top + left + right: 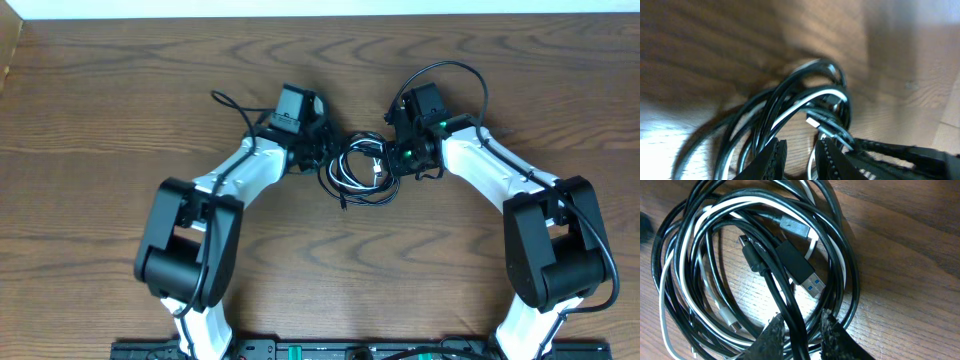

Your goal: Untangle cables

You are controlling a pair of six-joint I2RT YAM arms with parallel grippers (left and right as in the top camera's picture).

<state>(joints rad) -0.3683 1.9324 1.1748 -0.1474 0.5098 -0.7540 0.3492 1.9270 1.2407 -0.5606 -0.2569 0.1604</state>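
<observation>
Straddling a black cable, the right end effector is still closing on it; no legible writing.

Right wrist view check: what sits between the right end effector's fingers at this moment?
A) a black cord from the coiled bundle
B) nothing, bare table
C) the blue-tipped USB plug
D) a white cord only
A: in the right wrist view a black cord runs down between the right end effector fingers, while the blue-tipped USB plug lies above them, outside the gap.

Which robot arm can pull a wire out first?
Probably the right: its tool has a black cable running between its fingers. The left tool sits at the bundle's edge; blur hides any grip.
</observation>
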